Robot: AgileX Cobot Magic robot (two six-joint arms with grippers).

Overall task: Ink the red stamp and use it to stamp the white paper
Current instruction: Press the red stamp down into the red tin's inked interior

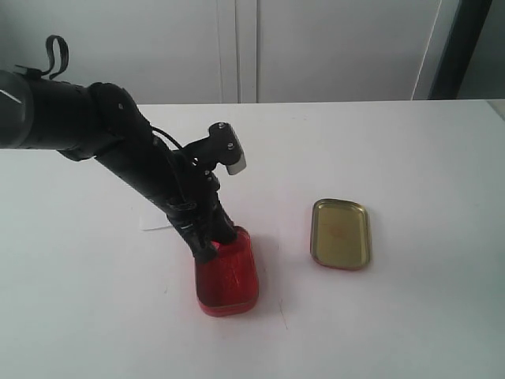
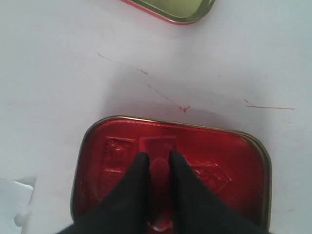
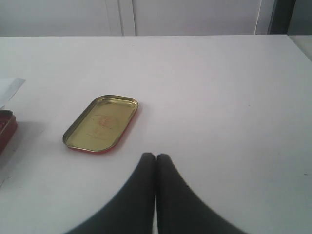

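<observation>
1. The white table (image 1: 410,158) fills every view. Only the left wrist view shows thin red scratches (image 2: 168,97) on it.
2. The left arm (image 1: 118,150) slants down from the upper left of the exterior view to the frame's lower centre.
3. The red ink-pad tin (image 1: 230,280) lies there. Its gold lid (image 1: 341,233) lies open to the right, well apart.
4. The white paper (image 2: 12,195) shows a corner at the lower left of the left wrist view, just beside the tin. In the exterior view it is a sliver behind the arm.
5. The left gripper (image 2: 157,157) has its jaws a narrow gap apart, clamped on the red stamp (image 2: 157,145). The stamp's square base sits against the pad inside the tin. The exterior view hides the stamp behind the fingers.
6. The right gripper (image 3: 155,158) appears only in its own wrist view. Its fingers are pressed together and empty, above bare table near the lid.
</observation>
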